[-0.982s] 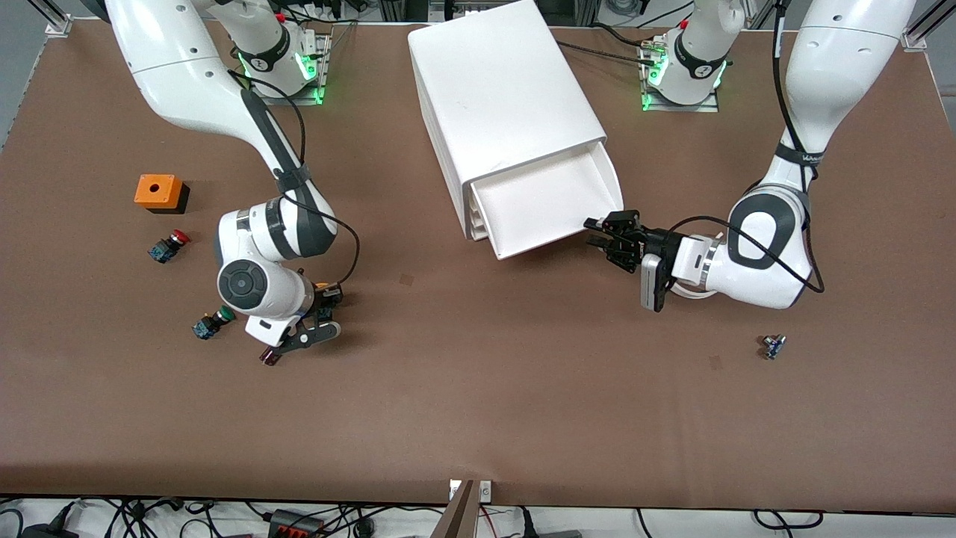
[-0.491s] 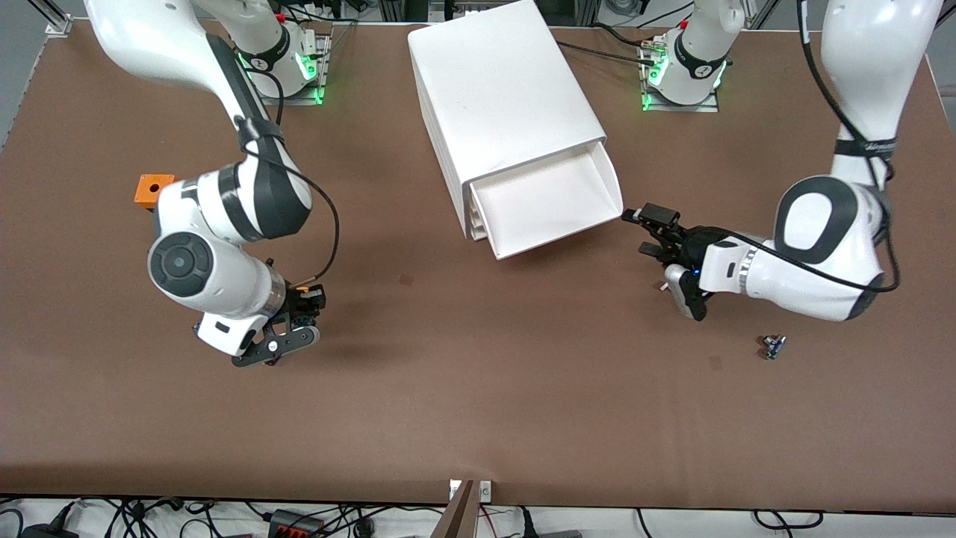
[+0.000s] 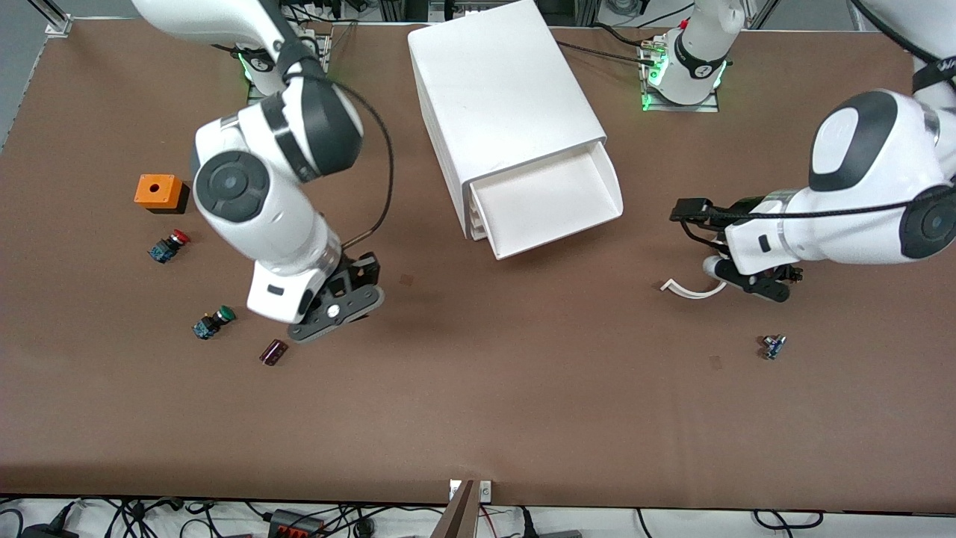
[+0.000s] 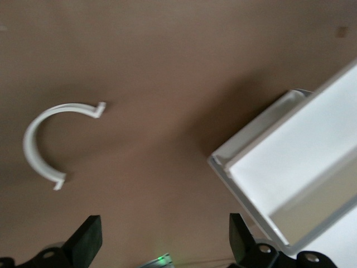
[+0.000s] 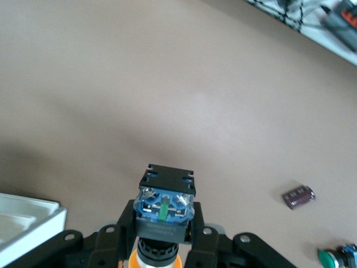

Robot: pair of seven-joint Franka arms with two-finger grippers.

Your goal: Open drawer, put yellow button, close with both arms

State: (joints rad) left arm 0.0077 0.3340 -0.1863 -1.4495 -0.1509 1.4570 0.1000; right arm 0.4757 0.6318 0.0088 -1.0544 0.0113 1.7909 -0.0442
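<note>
Lifted and swung toward the open drawer [image 3: 549,202], our right gripper [image 5: 162,245] pinches the yellow button [image 5: 164,209] above the table; our left gripper [image 4: 162,245], fingers spread, has pulled away.

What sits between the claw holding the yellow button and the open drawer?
Nothing but bare table: in the front view, the right gripper, gripping the yellow button, and the drawer are separated by brown surface.

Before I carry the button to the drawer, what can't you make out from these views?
- Yellow button: hidden under the right gripper in the front view; in the right wrist view its yellow cap is cut off by the picture's bottom edge.
- Drawer: its floor nearest the cabinet is hidden under the cabinet top.
- Left gripper: only the fingertips show in the left wrist view, open; the front view shows it right of the drawer.
</note>
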